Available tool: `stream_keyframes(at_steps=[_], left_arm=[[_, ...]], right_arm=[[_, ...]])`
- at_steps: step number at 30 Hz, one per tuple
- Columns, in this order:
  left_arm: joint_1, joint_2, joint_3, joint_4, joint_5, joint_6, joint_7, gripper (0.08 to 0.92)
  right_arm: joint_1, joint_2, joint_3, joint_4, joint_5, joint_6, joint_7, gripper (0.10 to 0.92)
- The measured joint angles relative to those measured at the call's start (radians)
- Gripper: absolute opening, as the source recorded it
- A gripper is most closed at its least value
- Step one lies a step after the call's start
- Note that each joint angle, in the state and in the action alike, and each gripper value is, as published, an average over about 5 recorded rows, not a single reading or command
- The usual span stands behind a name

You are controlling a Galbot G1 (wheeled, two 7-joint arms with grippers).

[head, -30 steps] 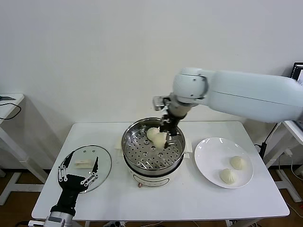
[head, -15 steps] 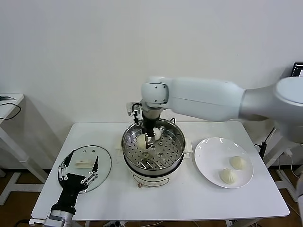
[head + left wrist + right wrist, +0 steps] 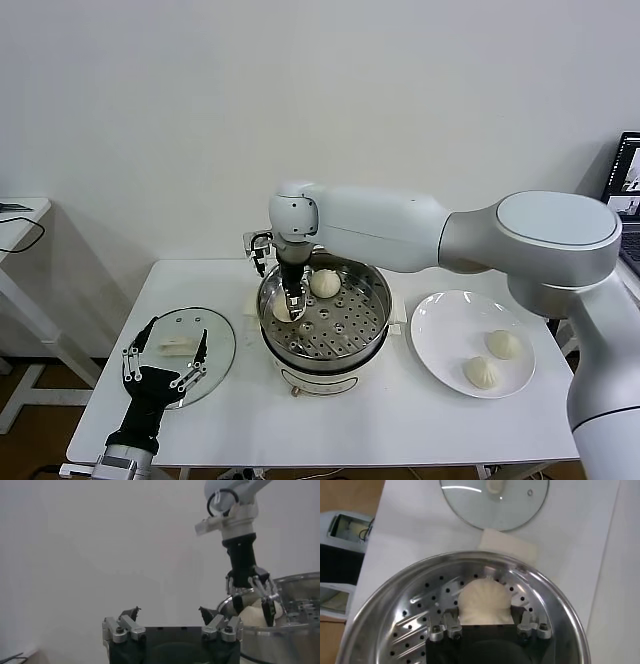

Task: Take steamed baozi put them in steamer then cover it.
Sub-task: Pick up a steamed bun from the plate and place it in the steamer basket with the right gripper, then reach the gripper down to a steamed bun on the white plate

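Left gripper point(image 3: 163, 352) parked w/ fingers spread wide, holding nothing, just in front of the glass cover point(image 3: 185, 353), which lies flat on the table point(image 3: 400, 420) with its white handle showing between the fingers. Main change: over the last sec the right gripper point(image 3: 291, 305) has swept across the steamer point(image 3: 323, 320) from the right side to the left rim, carrying a bun point(image 3: 283, 309); fingers closed around it, low over the holed tray, so release looks near. A 2nd bun point(image 3: 324, 283) already sits in the steamer, just right of and behind those fingers. Well right of them, the white plate point(image 3: 440, 345) has 2 buns left point(image 3: 503, 344) point(image 3: 481, 372). Roughly halfway; cover not yet on.
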Motion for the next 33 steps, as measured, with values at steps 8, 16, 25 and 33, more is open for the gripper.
stream_keyframes(at_steps=[8, 16, 25, 33], left_arm=[[0.002, -0.003, -0.001, 0.002, 0.004, 0.0, -0.002, 0.823], [0.011, -0.004, -0.001, -0.002, 0.009, 0.0, -0.003, 0.823], [0.027, -0.002, 0.009, -0.002, 0.024, -0.004, -0.003, 0.823], [0.04, -0.004, 0.015, 0.001, 0.034, -0.009, -0.004, 0.823]], right_arm=[[0.003, -0.015, 0.015, 0.007, -0.007, 0.006, -0.01, 0.814], [0.094, -0.15, 0.013, 0.133, 0.011, 0.023, -0.036, 0.823], [0.18, -0.415, 0.028, 0.305, -0.005, 0.066, -0.079, 0.823], [0.16, -0.665, 0.066, 0.401, -0.064, 0.124, -0.125, 0.823]])
